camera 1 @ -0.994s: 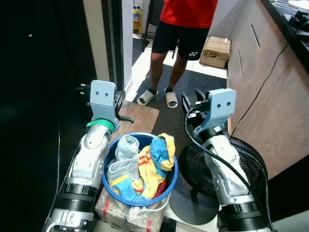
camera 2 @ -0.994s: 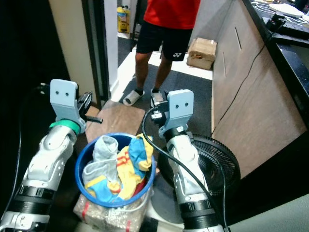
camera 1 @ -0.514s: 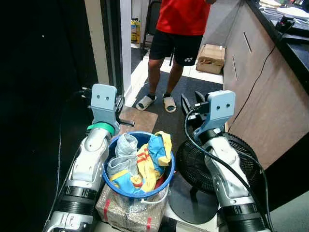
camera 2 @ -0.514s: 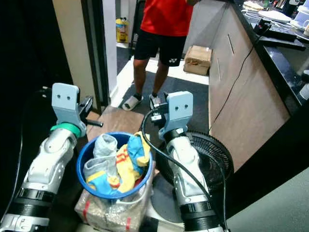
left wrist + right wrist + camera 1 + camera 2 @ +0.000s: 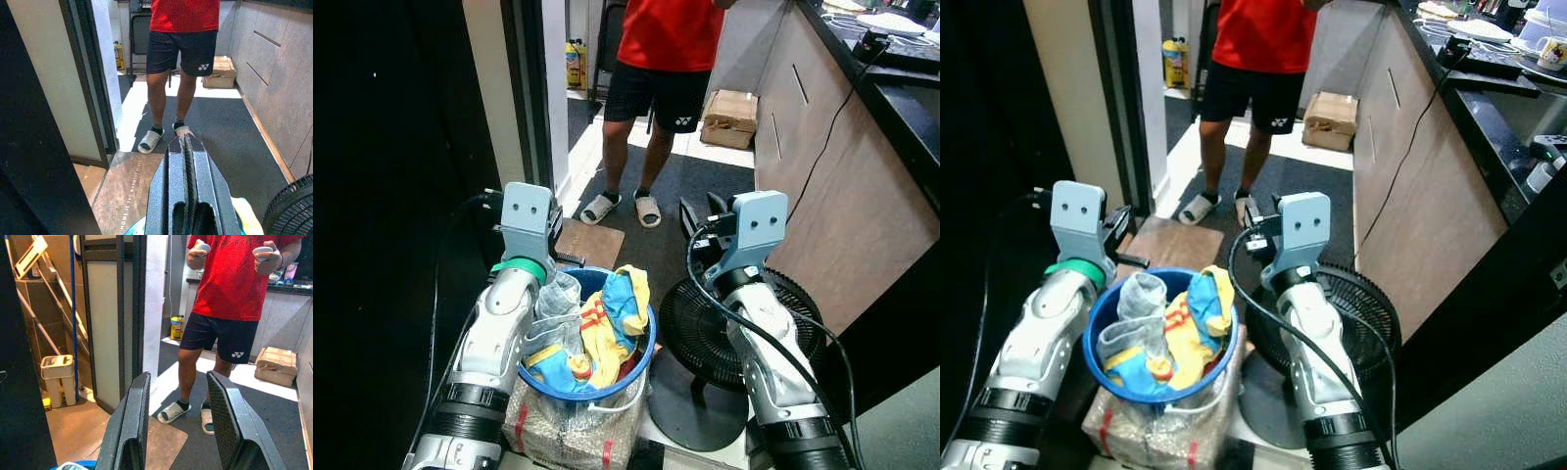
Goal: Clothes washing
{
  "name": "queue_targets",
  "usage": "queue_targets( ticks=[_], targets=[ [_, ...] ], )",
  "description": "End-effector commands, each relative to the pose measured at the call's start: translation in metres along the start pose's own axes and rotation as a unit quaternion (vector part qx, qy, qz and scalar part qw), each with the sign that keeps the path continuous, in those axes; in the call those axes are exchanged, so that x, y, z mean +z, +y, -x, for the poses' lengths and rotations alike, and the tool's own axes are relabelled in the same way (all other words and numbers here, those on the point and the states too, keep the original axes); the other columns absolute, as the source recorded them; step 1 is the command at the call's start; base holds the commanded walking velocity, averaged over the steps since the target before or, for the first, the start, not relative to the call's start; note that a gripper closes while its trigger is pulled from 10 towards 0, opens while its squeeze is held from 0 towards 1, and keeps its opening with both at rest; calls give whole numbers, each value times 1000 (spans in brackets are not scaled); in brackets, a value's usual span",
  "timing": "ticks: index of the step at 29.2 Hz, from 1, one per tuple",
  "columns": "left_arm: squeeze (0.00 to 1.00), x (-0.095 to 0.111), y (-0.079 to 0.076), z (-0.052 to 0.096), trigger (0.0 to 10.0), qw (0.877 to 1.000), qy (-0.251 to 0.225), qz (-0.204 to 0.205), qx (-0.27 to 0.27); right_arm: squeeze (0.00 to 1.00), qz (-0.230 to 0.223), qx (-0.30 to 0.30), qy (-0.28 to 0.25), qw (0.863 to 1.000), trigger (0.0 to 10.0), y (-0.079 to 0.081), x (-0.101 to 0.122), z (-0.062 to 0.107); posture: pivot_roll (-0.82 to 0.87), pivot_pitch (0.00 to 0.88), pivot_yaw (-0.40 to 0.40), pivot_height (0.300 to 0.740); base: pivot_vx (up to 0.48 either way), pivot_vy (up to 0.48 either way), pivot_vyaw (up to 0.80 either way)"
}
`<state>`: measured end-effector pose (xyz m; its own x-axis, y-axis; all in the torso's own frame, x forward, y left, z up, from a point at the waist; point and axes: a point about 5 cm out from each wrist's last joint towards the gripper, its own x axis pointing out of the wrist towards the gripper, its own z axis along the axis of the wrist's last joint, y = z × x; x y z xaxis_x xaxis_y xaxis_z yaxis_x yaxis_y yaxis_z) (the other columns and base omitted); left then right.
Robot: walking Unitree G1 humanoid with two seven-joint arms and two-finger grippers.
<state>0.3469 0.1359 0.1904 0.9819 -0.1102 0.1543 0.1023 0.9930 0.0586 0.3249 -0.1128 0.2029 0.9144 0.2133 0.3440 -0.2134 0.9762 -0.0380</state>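
Black fingers pressed flat together on the left hand [image 5: 188, 161], nothing between them, held out just past the far rim of the bucket. The right hand [image 5: 178, 416] has its two fingers well apart and empty, pointing down the hallway from the other side. Looks to me like both arms are stuck forward at either side of the load so it stays boxed in between them, rather than either hand doing any gripping.

Between the arms sits the blue bucket [image 5: 641, 351], stuffed with clothes [image 5: 597, 328], a grey piece on the left and yellow, blue and red stuff spilling toward the right rim. It's resting on a wrapped bundle [image 5: 568, 436] low in front of the robot, probably just to carry it.

Just right of the bucket is a black floor fan [image 5: 720, 333], close to the right arm, which has its own cable looping along it. Ahead there's a brown doormat [image 5: 132, 191] by the dark door frame, and a person [image 5: 227, 298] in a red shirt and slippers standing in the hallway holding two controllers.
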Motion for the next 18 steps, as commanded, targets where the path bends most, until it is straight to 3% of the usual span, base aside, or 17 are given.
queue_targets(
  ticks=[1,18],
  targets=[
    [0,-3,-2,1,10000,1000,4,1,-2,0,-2,-3,5,1000,10000,-2,-3,1,70,26,2,695,0,0,0],
    [0,-4,-2,2,10000,1000,4,1,-2,0,-1,-1,2,1000,10000,-3,-1,1,68,31,0,635,0,0,0]
  ],
)
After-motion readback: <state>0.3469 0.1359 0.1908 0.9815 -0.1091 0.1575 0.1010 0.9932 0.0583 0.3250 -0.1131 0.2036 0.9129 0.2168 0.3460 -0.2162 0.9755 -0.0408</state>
